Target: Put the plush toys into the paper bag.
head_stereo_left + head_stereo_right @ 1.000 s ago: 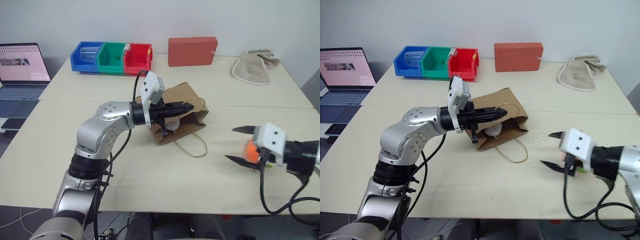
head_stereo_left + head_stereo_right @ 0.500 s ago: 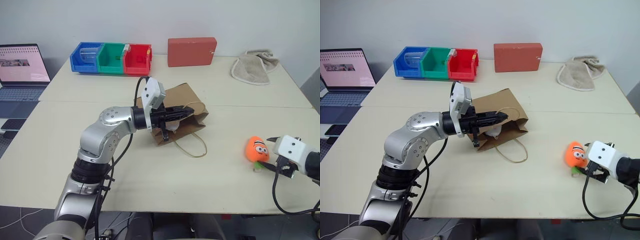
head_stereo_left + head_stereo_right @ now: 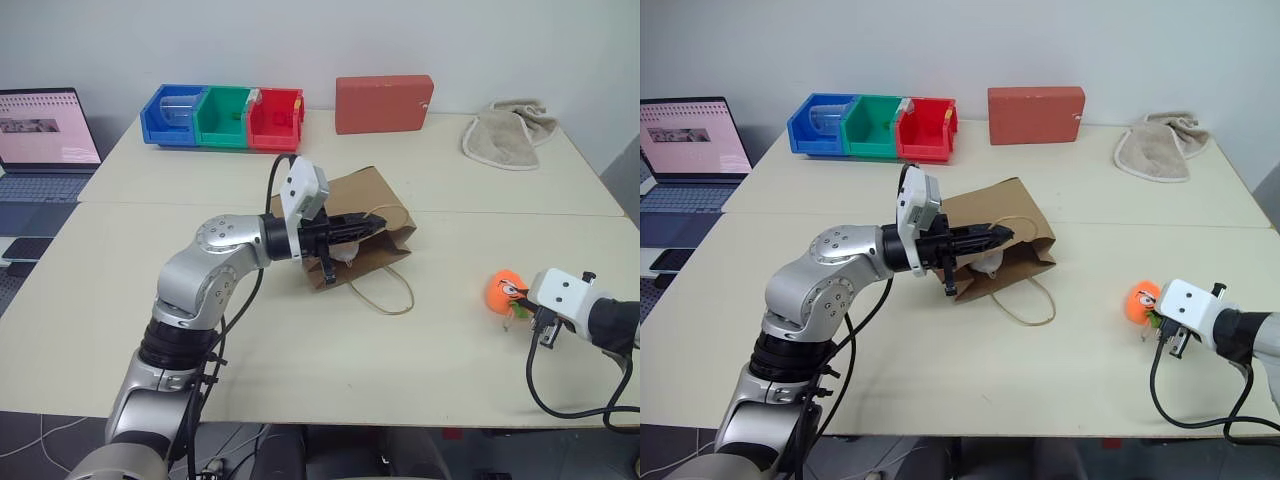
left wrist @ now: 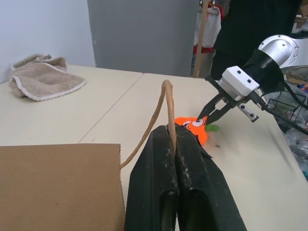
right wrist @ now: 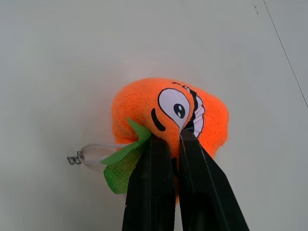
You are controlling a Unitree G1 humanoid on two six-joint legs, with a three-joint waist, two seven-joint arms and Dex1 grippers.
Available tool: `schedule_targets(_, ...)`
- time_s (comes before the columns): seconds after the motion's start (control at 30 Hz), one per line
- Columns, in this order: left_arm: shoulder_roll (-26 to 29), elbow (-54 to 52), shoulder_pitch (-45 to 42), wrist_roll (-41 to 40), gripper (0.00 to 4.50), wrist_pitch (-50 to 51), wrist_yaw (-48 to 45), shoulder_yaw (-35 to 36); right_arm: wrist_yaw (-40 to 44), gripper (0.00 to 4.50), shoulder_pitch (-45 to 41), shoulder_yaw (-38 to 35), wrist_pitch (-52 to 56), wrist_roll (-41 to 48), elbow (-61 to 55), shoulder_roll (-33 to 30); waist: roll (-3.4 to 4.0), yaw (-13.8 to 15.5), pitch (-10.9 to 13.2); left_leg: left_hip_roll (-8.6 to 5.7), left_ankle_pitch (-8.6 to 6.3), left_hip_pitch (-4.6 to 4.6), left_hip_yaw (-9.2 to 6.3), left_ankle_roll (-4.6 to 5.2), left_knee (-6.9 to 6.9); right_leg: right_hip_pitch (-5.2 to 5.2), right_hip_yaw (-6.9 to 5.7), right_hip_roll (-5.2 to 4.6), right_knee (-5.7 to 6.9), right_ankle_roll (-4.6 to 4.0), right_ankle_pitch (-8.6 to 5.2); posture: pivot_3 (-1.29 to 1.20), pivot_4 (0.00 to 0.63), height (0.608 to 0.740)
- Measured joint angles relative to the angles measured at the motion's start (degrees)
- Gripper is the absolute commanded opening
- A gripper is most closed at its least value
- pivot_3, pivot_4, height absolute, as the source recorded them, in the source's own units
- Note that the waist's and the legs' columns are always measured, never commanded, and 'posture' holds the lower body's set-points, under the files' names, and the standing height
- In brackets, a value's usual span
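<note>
The brown paper bag [image 3: 365, 205] lies on its side mid-table, mouth facing right. My left gripper [image 3: 375, 224] is shut on its upper twisted handle [image 4: 163, 110] and holds it lifted. A white plush toy [image 3: 346, 251] sits just inside the bag's mouth. The orange carrot-like plush toy [image 3: 503, 290] with eyes and a green leaf [image 5: 122, 161] lies on the table at the front right. My right gripper [image 5: 168, 137] is shut on it, pinching its face end near the leaf.
Blue, green and red bins [image 3: 222, 115], a red box [image 3: 384, 102] and a beige cloth [image 3: 510, 133] line the far edge. An open laptop [image 3: 45, 135] stands at the left. The bag's other handle loop [image 3: 385, 290] lies flat on the table.
My right gripper, open around the orange toy a second ago, has sunk a little to the right and closed on it. The left gripper and bag have stayed put.
</note>
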Motion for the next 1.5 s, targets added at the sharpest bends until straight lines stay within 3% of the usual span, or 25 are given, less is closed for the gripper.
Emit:
schedule_targets(0.2, 1.2, 0.4, -1.9, -0.6, 0.0, 0.8, -1.4, 1.1, 7.4, 0.02, -9.3, 1.4, 8.8, 12.4, -14.9, -2.6, 0.02, -0.2, 0.0, 0.02, 0.0, 0.01, -0.04, 0.0, -0.01, 0.01, -0.05, 0.01, 0.0, 0.01, 0.01, 0.0, 0.15, 0.74)
schedule_targets(0.3, 1.8, 1.1, -2.7, -1.2, 0.0, 1.0, -2.1, 1.6, 6.9, 0.02, -18.2, 7.3, 11.5, 14.1, -19.1, 0.3, -0.02, 0.0, 0.0, 0.03, 0.0, -0.02, -0.05, 0.0, -0.01, 0.0, -0.08, 0.01, -0.03, 0.01, 0.0, 0.0, 0.15, 0.74)
schedule_targets(0.47, 2.0, 2.1, -4.5, -2.1, 0.0, 1.4, -2.7, 2.3, 2.7, 0.02, -26.7, 22.8, 9.7, 6.2, -17.2, 9.9, -0.01, 0.3, 0.0, 0.0, 0.0, -0.14, -0.13, -0.01, -0.05, -0.1, -0.14, 0.0, -0.03, 0.05, 0.03, 0.0, 0.15, 0.74)
schedule_targets(0.6, 2.4, 2.0, -4.6, -3.8, 0.0, 2.3, -2.9, 3.9, -1.8, 0.02, -31.3, 29.6, 8.7, -1.9, -10.6, 16.1, -0.02, 0.1, 0.0, -0.03, 0.0, -0.23, -0.07, -0.03, -0.05, -0.24, -0.07, -0.02, 0.0, 0.29, 0.18, 0.0, 0.15, 0.74)
schedule_targets(1.0, 3.6, 1.8, -4.6, -5.8, 0.0, 3.8, -3.8, 4.8, -12.5, 0.02, -38.2, 35.2, 5.8, -19.6, 1.2, 23.6, -0.02, 0.1, 0.0, 0.01, 0.0, -0.21, -0.14, -0.03, -0.12, -0.28, -0.14, 0.02, 0.06, 0.25, 0.16, 0.0, 0.15, 0.74)
schedule_targets(1.33, 3.6, 1.8, -4.6, -6.8, 0.0, 4.7, -3.9, 4.8, -16.2, 0.02, -39.6, 37.5, 3.9, -28.3, 9.3, 27.6, -0.02, 0.0, 0.0, 0.01, 0.0, -0.21, -0.14, -0.03, -0.14, -0.28, -0.14, 0.02, 0.06, 0.25, 0.16, 0.0, 0.15, 0.74)
schedule_targets(1.5, 3.6, 1.8, -4.6, -6.8, 0.0, 4.7, -3.8, 4.8, -16.1, 1.41, -38.3, 37.0, 4.2, -28.1, 9.0, 29.6, -0.02, 0.0, 0.0, 0.01, 0.0, -0.21, -0.15, -0.03, -0.14, -0.28, -0.14, 0.02, 0.06, 0.25, 0.16, 0.0, 0.15, 0.74)
